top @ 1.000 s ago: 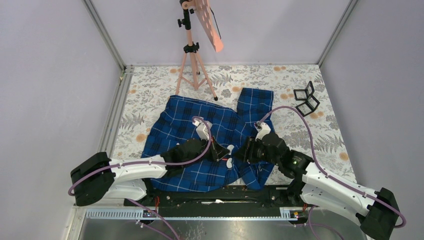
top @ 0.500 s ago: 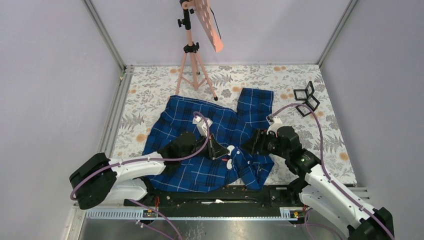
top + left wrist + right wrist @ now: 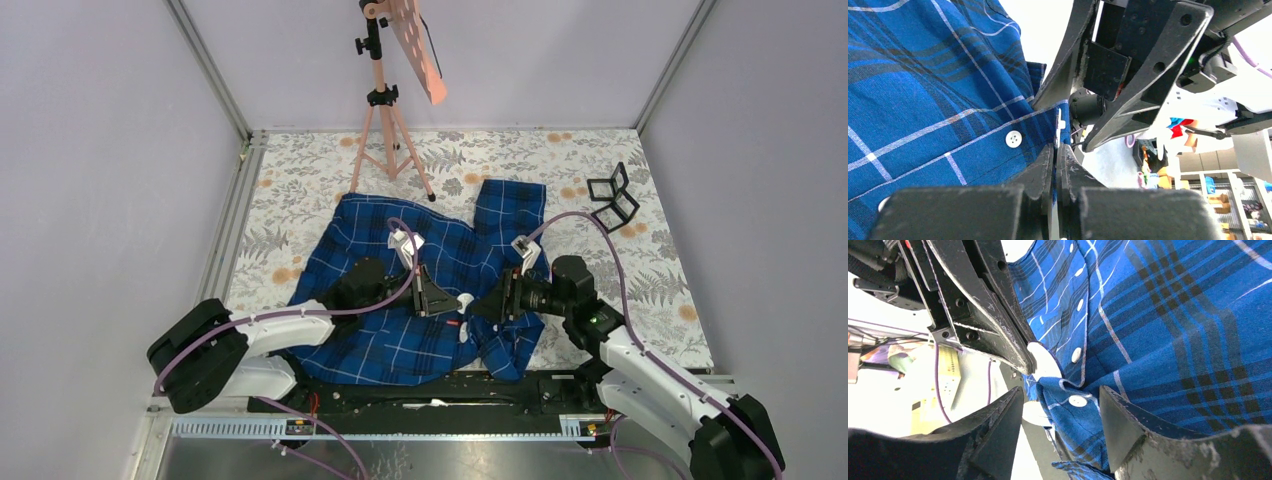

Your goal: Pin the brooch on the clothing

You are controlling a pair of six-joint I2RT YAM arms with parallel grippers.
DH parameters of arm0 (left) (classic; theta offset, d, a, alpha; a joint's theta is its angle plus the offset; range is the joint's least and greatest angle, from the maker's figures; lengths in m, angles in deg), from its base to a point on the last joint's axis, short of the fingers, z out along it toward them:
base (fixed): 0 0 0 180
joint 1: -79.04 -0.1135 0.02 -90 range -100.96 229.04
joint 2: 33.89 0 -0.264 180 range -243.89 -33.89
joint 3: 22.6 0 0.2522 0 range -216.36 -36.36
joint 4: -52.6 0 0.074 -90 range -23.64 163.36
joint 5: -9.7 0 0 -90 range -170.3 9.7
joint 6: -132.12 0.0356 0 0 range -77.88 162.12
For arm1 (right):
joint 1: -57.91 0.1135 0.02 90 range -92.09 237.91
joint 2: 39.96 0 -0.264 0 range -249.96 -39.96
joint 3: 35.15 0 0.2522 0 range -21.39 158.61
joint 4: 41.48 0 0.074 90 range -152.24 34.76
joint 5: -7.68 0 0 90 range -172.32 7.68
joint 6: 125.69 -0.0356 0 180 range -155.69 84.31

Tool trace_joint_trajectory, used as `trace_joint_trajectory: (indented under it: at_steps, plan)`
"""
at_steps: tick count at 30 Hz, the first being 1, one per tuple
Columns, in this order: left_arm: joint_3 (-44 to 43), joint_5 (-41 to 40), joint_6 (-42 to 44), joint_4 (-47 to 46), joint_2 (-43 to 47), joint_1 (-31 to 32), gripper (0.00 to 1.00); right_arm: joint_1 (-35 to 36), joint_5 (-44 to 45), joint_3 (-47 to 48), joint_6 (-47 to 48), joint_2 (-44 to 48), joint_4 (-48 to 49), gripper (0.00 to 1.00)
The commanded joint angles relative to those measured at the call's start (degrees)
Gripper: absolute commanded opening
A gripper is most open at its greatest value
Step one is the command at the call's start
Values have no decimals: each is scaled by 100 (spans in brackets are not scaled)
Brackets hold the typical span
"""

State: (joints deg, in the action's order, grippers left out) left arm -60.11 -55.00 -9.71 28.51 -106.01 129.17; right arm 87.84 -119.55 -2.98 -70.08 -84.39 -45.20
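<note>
1. A floral-printed table cover carries the dark-blue plaid button-up shirt, which lies rumpled in the middle, just ahead of both arm bases.
2. A pink tripod stand with a tilted pink board stands behind the shirt, one foot at its far hem.
3. Two small black wire-frame holders sit joined together to the right rear.
4. The two grippers meet tip to tip over the shirt's buttoned front edge, each crowding the other's wrist view.
5. The left gripper has its jaws pressed together on a small white round brooch, right against the shirt's button edge, beside a white button.
6. The right gripper has its jaws well apart, gripping nothing. A raised fold of the shirt with a white button sits between its fingers, just below the brooch.
</note>
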Motion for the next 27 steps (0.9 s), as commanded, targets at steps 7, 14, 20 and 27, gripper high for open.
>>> trace_joint_trajectory:
  at_steps: [7,14,20,27]
  plan:
    - [-1,393,-334,-805,-53,-83,0,-23,-601,-225,-335,-372,1187,51]
    - [-15,569,-288,-868,-109,-91,0,-23,-629,-240,-444,-457,1373,36]
    - [-114,959,-65,-843,-196,-91,0,-23,-862,-190,-550,-733,1586,30]
    - [-246,1327,233,-664,-257,-94,0,-23,-1129,-155,-653,-1044,1813,21]
